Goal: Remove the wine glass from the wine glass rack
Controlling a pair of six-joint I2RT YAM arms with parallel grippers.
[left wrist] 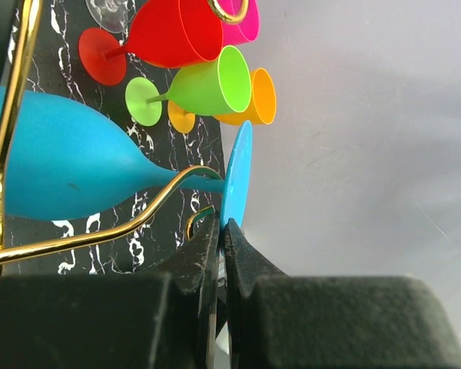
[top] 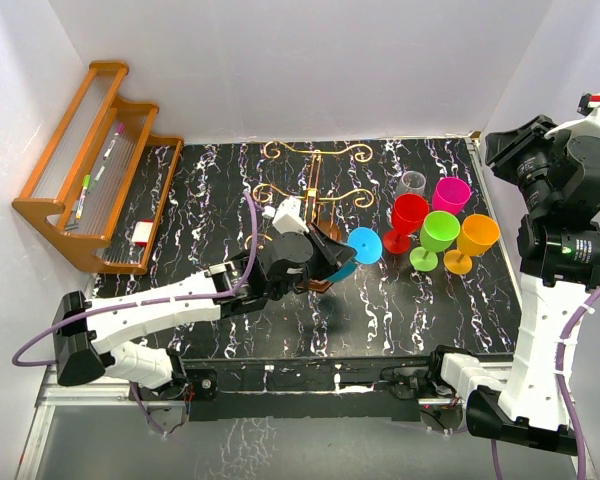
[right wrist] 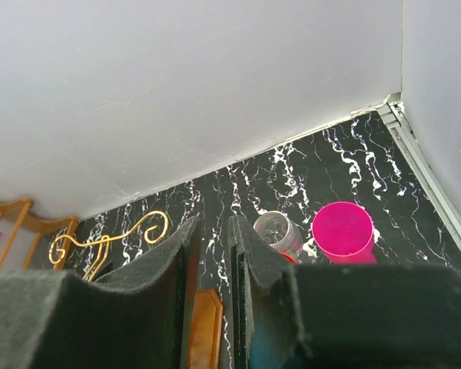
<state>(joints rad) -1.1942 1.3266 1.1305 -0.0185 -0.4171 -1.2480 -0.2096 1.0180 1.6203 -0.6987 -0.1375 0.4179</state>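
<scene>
Stepped wooden shelf [top: 138, 104] with markers [top: 110, 142] far left; cluster of coloured goblets [top: 440, 232] right.

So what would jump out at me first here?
The blue glass, its stem caught in the gold wire rack mid-table, with the left gripper pinching its foot. Beside it, to the right, stand a red glass, a green glass, an orange glass and a pink glass.
</scene>
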